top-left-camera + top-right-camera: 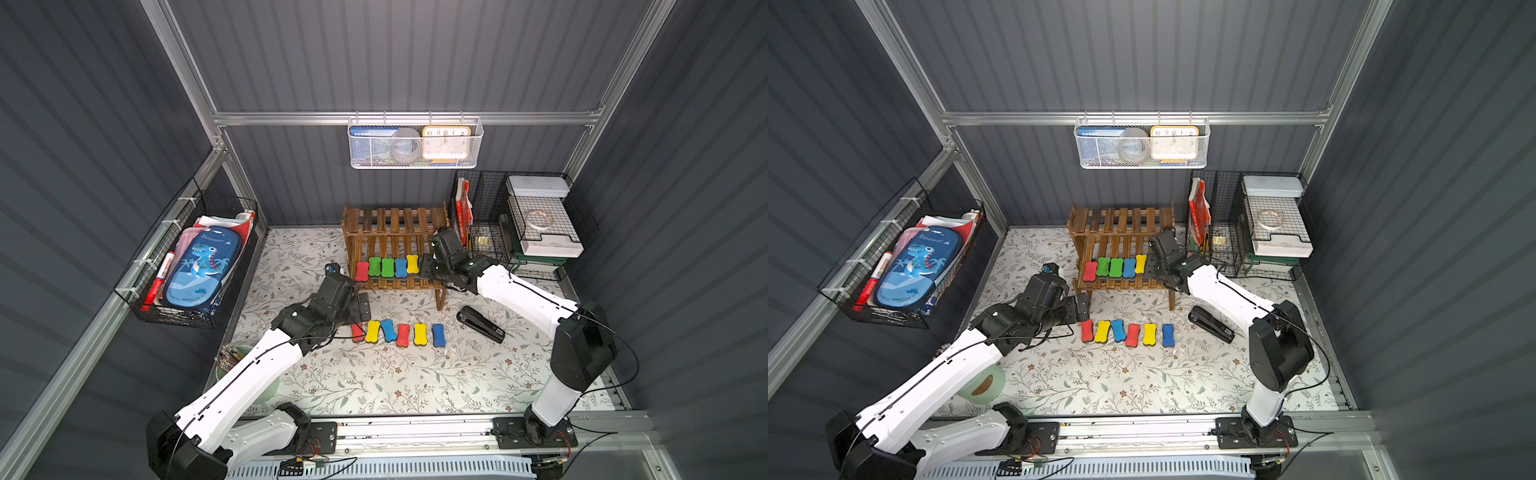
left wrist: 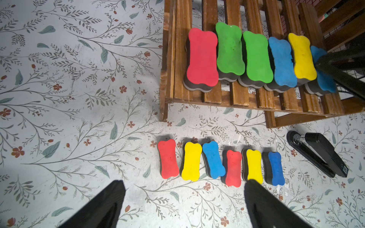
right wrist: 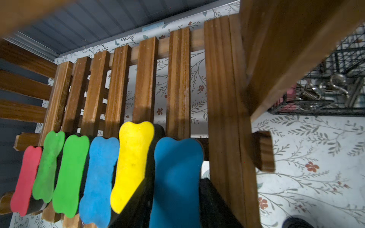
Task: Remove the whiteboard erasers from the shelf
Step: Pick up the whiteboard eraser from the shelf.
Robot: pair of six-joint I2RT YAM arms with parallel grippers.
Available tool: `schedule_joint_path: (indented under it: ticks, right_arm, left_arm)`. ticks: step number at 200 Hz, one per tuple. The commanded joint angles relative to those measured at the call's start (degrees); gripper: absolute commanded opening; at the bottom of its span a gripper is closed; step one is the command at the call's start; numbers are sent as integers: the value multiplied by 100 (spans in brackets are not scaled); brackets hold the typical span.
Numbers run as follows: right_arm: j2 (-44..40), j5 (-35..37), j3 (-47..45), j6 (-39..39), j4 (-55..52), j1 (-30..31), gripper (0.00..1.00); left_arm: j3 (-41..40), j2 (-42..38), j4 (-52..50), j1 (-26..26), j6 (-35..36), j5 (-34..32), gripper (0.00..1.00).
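Nearest, my left gripper (image 2: 183,184) hangs wide open above six erasers (image 2: 213,159) lying on the table (image 2: 79,118). Farther back, my right gripper (image 1: 427,266) is clamped across the blue eraser (image 3: 177,173). It is the rightmost on the shelf (image 1: 395,220), on the lower tier, long axis front-to-back, with five more erasers (image 2: 256,57) alongside.

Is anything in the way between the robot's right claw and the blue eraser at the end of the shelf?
No, nothing visible. The right gripper has its fingers on both sides of the dark blue eraser on the shelf. The yellow eraser sits close beside one finger, not between.
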Motion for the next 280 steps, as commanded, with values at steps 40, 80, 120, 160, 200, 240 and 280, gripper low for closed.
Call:
schedule_joint_path:
  ticks: [40, 80, 120, 160, 200, 240, 280]
  right_arm:
    - [185, -91, 151, 32, -327, -22, 44]
    - [230, -20, 139, -67, -681, -18, 45]
    - [317, 84, 252, -186, -910, -16, 46]
    - [404, 294, 410, -265, -1156, -7, 45]
    - [368, 427, 445, -296, -1163, -8, 46]
    - [538, 258, 593, -394, -1215, -7, 46]
    - [343, 238, 480, -401, -965, -8, 35]
  left_arm:
    - [-18, -20, -176, -9, 96, -42, 99]
    - [-65, 10, -122, -8, 86, -10, 99]
    - [-74, 42, -119, -9, 58, -2, 99]
    - [-113, 53, -93, -9, 11, 57, 99]
    - [-148, 79, -45, -7, -19, 90, 99]
    - [-117, 166, -40, -9, -24, 105, 99]
    - [-99, 189, -41, -9, -23, 116, 99]
